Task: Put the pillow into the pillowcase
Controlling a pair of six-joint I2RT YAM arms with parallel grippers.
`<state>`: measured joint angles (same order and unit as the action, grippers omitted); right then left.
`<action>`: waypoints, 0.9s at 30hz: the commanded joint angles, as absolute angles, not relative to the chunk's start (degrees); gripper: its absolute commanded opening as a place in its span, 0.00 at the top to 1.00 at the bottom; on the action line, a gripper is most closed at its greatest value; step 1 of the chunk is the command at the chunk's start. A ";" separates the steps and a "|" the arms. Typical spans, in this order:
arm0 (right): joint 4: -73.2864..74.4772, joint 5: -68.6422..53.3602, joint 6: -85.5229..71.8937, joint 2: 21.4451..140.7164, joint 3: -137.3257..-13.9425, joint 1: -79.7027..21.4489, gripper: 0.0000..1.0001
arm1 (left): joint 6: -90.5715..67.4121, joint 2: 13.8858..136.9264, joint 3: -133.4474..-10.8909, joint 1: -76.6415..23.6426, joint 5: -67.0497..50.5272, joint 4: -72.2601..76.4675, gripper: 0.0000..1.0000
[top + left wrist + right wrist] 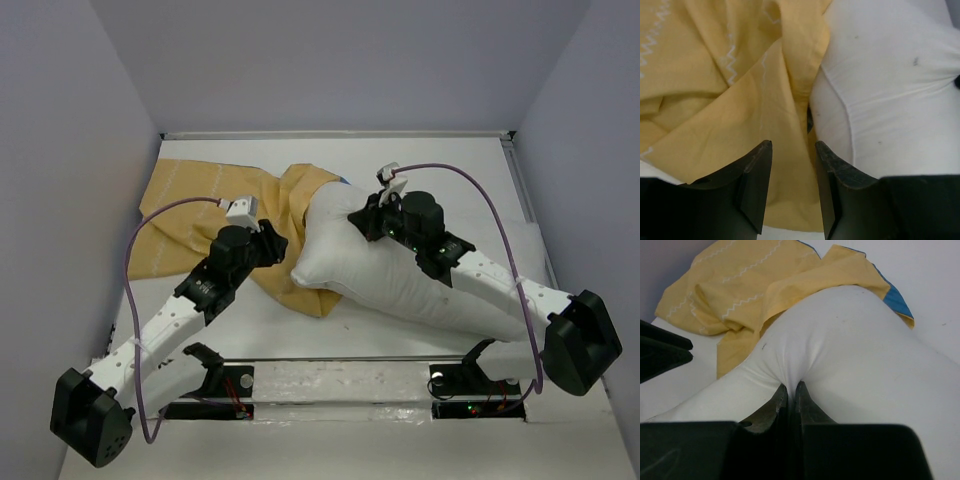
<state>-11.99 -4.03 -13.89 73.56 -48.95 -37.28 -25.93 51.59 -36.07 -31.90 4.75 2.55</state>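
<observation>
The plump white pillow [380, 270] lies slantwise on the table, its far-left end resting against the crumpled pillowcase [195, 215], mustard-yellow side up. My right gripper [368, 218] sits at the pillow's far end. In the right wrist view it [792, 385] is shut on a pinched fold of the pillow [850, 340], with the pillowcase [740, 285] beyond and a blue strip [897, 302] at its edge. My left gripper [275, 240] hovers at the seam between cloth and pillow. Its jaws [793, 143] stand open over yellow pillowcase [715, 100] fabric, holding nothing, with the pillow [890, 90] just to the right.
The white table [450, 165] is closed in by grey walls on the left, back and right. A clear rail [340, 362] runs along the near edge between the arm bases. Purple cables [500, 215] loop above both arms. Part of the left arm [660, 352] shows at the left.
</observation>
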 commanded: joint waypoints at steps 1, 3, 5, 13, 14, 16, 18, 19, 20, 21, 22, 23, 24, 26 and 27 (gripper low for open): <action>-19.95 -4.66 -16.52 72.60 -50.71 -37.79 1.00 | -30.14 50.80 -29.98 -32.87 8.35 2.02 0.51; -20.21 -5.53 -17.49 72.25 -50.19 -37.18 1.00 | -31.80 51.24 -27.53 -34.27 8.26 2.81 0.51; -20.65 -6.24 -18.36 71.55 -49.40 -36.47 1.00 | -32.95 51.59 -25.59 -34.63 6.08 5.69 0.53; -21.36 -8.26 -19.42 70.93 -48.87 -35.42 1.00 | -34.37 64.13 -26.36 -39.63 1.93 14.58 0.42; -21.36 -8.26 -19.51 70.84 -48.78 -35.42 1.00 | -34.19 65.20 -26.45 -39.81 1.93 15.63 0.41; -21.45 -8.26 -19.43 70.49 -48.43 -35.42 1.00 | -34.28 67.49 -27.15 -39.99 0.71 18.45 0.41; -21.45 -8.17 -19.42 70.14 -48.08 -35.42 1.00 | -34.10 70.74 -27.94 -40.43 0.70 19.77 0.43; -21.45 -8.35 -19.34 70.05 -47.99 -35.42 1.00 | -34.10 72.23 -28.12 -40.52 0.79 20.12 0.44; -21.45 -8.44 -19.42 70.05 -47.99 -35.42 1.00 | -34.19 72.86 -28.30 -40.69 0.70 20.47 0.44; -21.45 -8.52 -19.42 70.05 -47.90 -35.42 1.00 | -34.28 73.30 -28.39 -40.95 0.70 21.35 0.46; -21.45 -8.44 -19.42 70.22 -47.81 -35.42 1.00 | -34.28 74.00 -28.82 -41.13 1.31 21.53 0.48; -21.45 -8.35 -19.51 70.22 -47.73 -35.42 1.00 | -34.10 74.18 -29.00 -41.31 1.84 21.62 0.56; -21.53 -8.52 -19.51 70.31 -47.72 -35.42 1.00 | -33.84 74.35 -29.18 -41.31 2.19 21.80 0.65; -21.80 -9.05 -19.77 70.49 -47.37 -35.42 1.00 | -33.66 74.36 -29.27 -41.31 2.98 22.67 0.95; -21.80 -9.14 -19.86 70.49 -47.29 -35.42 1.00 | -33.66 74.36 -29.18 -41.31 3.25 22.85 1.00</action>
<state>-14.52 -7.57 -18.33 72.69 -47.03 -35.55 -34.09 74.43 -26.63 -40.84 1.30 18.00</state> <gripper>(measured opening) 0.075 0.216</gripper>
